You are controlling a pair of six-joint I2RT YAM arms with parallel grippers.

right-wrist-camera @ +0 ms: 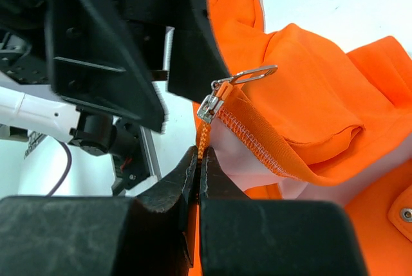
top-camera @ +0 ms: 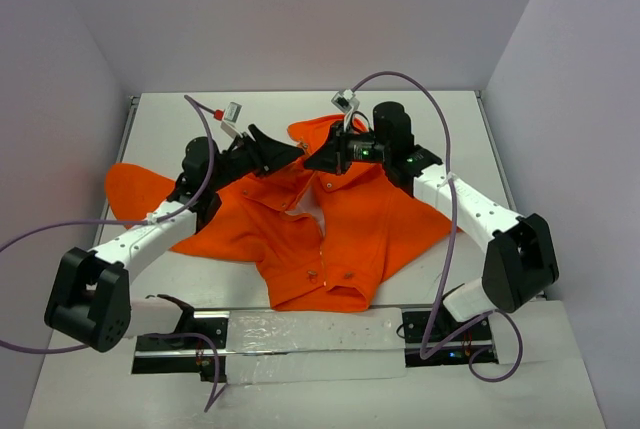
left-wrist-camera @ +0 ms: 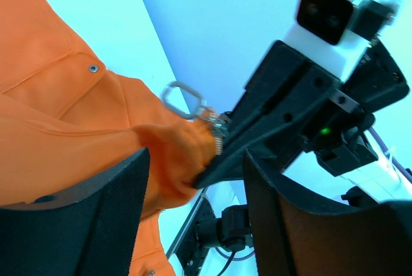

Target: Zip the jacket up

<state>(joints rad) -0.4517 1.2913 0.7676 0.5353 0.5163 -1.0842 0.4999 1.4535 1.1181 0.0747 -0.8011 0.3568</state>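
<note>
The orange jacket (top-camera: 345,234) lies spread on the white table, its front partly open and showing pale lining (right-wrist-camera: 257,173). My right gripper (right-wrist-camera: 199,157) is shut on the orange zipper teeth just below the silver slider (right-wrist-camera: 211,105), holding that edge up near the collar (top-camera: 318,161). The slider's wire pull ring (right-wrist-camera: 254,75) sticks out to the right; it also shows in the left wrist view (left-wrist-camera: 183,99). My left gripper (left-wrist-camera: 196,157) is open, its wide jaws straddling a bunch of orange fabric and the right gripper's fingertip. In the top view it (top-camera: 283,156) meets the right gripper head-on.
A clear plastic strip (top-camera: 300,334) lies across the near table edge between the arm bases. Grey walls close in the table at the back and both sides. A jacket sleeve (top-camera: 135,189) spreads far left. Purple cables (top-camera: 400,79) loop above both arms.
</note>
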